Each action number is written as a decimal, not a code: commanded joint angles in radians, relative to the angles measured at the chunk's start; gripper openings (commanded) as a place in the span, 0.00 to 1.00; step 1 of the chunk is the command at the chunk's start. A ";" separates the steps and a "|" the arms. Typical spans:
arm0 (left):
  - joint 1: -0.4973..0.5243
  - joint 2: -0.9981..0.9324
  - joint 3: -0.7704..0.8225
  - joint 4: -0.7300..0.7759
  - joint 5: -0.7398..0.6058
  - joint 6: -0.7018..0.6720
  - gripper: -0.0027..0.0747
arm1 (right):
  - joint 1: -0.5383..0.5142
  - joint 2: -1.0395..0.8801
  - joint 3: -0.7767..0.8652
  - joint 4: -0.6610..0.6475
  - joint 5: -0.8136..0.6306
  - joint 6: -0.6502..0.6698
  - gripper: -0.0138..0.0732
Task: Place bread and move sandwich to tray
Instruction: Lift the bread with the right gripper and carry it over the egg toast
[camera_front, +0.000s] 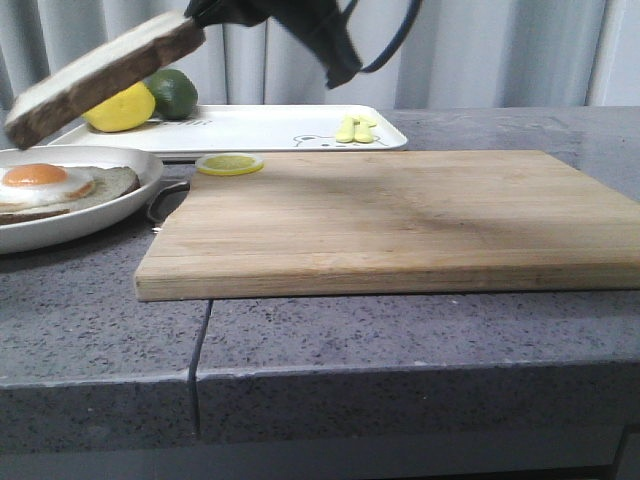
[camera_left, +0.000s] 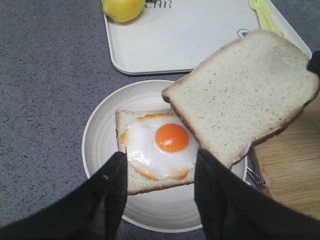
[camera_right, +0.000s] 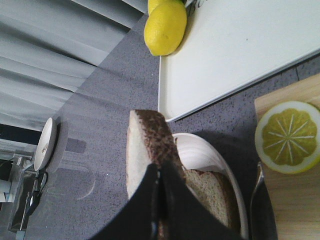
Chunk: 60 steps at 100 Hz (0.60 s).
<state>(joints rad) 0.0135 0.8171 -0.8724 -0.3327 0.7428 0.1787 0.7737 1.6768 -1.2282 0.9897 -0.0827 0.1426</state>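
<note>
The bread (camera_front: 100, 70) hangs tilted in the air above the left side of the table, my right gripper (camera_front: 195, 15) shut on its crust edge (camera_right: 150, 140). Below it lies the sandwich (camera_front: 45, 185): a flat slice with a fried egg (camera_left: 157, 147) on the round white plate (camera_left: 100, 135). In the left wrist view the bread (camera_left: 240, 95) overlaps the plate's rim without covering the egg. My left gripper (camera_left: 161, 154) hovers open over the plate, holding nothing. The white tray (camera_front: 260, 125) lies behind the plate, most of its surface bare.
A lemon (camera_front: 120, 108) and an avocado (camera_front: 172, 92) sit at the tray's left end, a yellow fork (camera_front: 357, 128) at its right. The wooden cutting board (camera_front: 400, 215) fills the middle, with a lemon slice (camera_front: 229, 163) at its back left corner. A metal utensil (camera_front: 165, 200) lies between plate and board.
</note>
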 joint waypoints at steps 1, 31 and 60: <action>0.001 0.000 -0.035 -0.027 -0.053 0.000 0.42 | 0.025 -0.026 -0.040 0.021 -0.105 -0.009 0.09; 0.001 0.000 -0.035 -0.027 -0.051 0.000 0.42 | 0.076 0.013 -0.041 0.033 -0.184 0.047 0.09; 0.001 0.000 -0.035 -0.027 -0.048 0.000 0.42 | 0.100 0.041 -0.041 0.032 -0.192 0.074 0.09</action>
<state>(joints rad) 0.0135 0.8171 -0.8724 -0.3327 0.7482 0.1787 0.8654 1.7573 -1.2303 1.0358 -0.2215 0.2104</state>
